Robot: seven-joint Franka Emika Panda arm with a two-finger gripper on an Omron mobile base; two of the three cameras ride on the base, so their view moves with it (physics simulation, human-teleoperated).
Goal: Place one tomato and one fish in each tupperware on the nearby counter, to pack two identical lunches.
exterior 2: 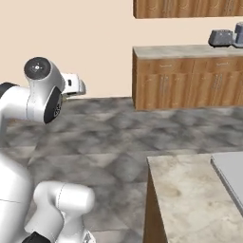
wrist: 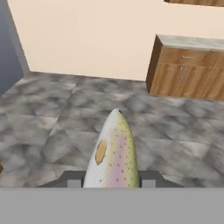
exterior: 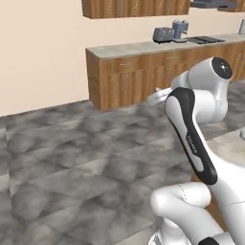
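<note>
Speckled pink-green fish (wrist: 113,153) sat clamped in the end effector (wrist: 111,178), held near its middle. It looked slick and tapered, likely light; a mid-body grip seemed safest.

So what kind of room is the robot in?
It looks like a kitchen. There are wooden cabinets with a stone counter along the wall, a toaster sitting on it, and a marbled island top close by. The robot's jaws hold a fish.

Speckled pink-green fish (wrist: 113,154), clamped between fingers (wrist: 73,178)
</note>
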